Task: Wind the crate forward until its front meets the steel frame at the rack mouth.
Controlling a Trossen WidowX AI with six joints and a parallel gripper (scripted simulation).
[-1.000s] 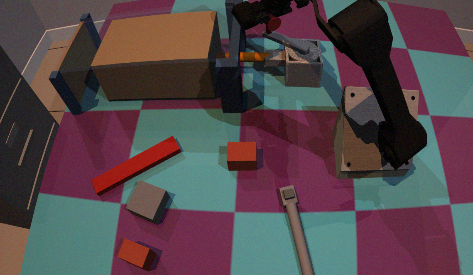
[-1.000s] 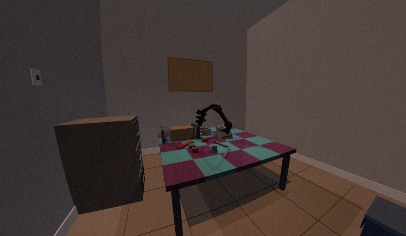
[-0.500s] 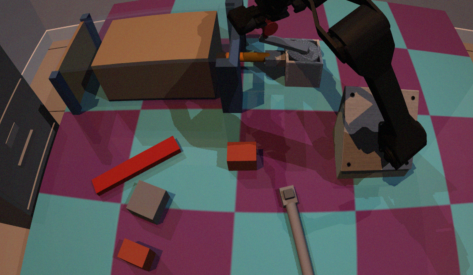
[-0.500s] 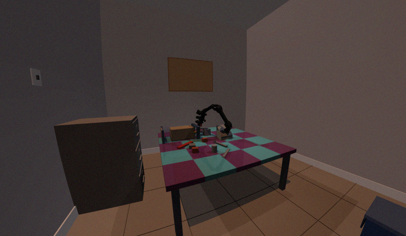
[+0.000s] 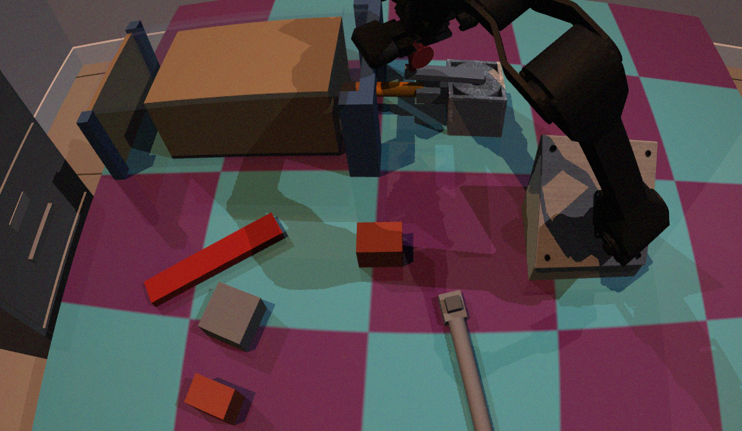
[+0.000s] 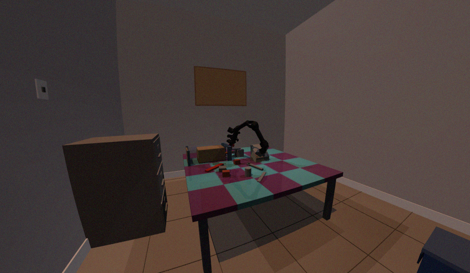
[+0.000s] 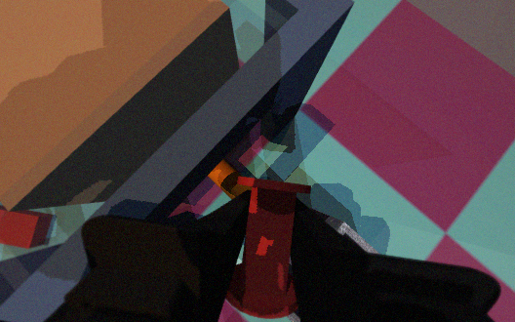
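Crate inside guard cubby; gripper clenched on red crank knob; winch hole hidden by handle

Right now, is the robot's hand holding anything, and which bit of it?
Yes. The gripper is shut on the winch handle, pinching its upright red knob at the outer end.

The crate looks like matt cardboard or plain wood, smooth. The steel frame has a dull blue-grey painted look. The winch shows grey, rough, speckled metal on top. The arm's base block looks like pale wood with grain. The gripper is matt black, closed on the glossy red handle knob.
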